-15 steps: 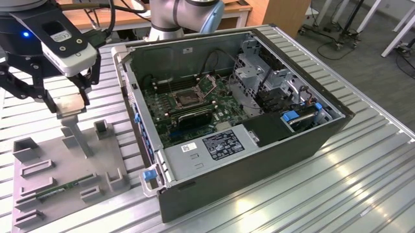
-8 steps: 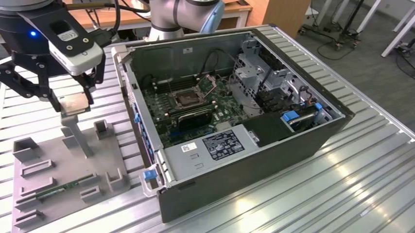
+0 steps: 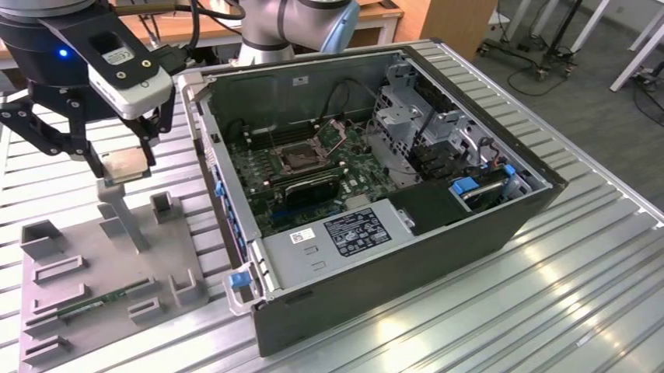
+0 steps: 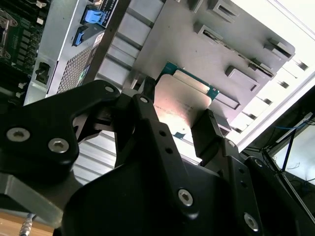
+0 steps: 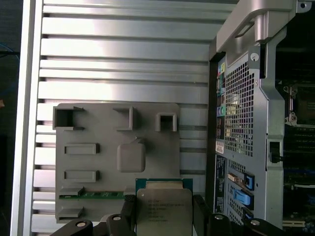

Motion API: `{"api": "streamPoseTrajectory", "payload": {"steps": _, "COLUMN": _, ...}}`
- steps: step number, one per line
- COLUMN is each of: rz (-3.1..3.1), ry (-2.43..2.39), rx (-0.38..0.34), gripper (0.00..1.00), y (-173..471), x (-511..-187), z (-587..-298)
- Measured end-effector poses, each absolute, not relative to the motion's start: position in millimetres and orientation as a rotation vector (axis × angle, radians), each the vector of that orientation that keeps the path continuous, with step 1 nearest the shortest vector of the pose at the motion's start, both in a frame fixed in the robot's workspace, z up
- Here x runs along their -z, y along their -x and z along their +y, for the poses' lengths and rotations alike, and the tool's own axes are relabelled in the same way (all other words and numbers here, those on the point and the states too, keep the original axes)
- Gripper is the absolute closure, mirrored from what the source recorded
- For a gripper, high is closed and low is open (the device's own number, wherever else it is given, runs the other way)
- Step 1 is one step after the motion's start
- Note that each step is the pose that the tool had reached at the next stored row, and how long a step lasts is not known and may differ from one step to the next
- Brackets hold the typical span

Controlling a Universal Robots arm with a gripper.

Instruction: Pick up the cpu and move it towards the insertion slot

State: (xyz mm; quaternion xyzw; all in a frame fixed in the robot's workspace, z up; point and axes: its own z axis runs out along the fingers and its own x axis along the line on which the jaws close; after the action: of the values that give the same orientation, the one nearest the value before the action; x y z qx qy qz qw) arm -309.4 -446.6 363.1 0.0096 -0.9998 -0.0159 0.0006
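Closest in the exterior view, at about seven o'clock, a grey tray (image 3: 155, 256) of pockets and posts lies on the ribbed metal table (image 3: 467, 326). A long green memory stick (image 3: 99, 303) rests in one of its near pockets.

Above the tray's far end, at about ten o'clock, hangs the black gripper (image 3: 124, 167). Its jaws are clenched on the cpu (image 3: 127, 165), one finger on each of two opposite edges. The chip is flat and metal-faced, and it is held in the air. In the first wrist view the cpu (image 5: 164, 209) sits between the fingers (image 5: 129, 214), and the tray's (image 5: 98, 162) raised square pad (image 5: 131, 157) beyond it is bare. The second wrist view shows the same grip on the cpu (image 4: 184, 98).

Farther on, toward three o'clock from the chip, the open computer case (image 3: 415, 256) stands on the table. The insertion slot (image 3: 301, 159) lies on the green board inside, well apart from the cpu, with the case wall between them.
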Motion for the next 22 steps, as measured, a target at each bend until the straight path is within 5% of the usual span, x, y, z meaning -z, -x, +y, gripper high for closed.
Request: {"api": "streamPoseTrajectory", "payload": {"steps": 22, "rz": -3.140, "ry": -0.030, "rx": 0.050, "gripper": 0.46, "y": 305.5, "x": -366.8, "z": -446.6}}
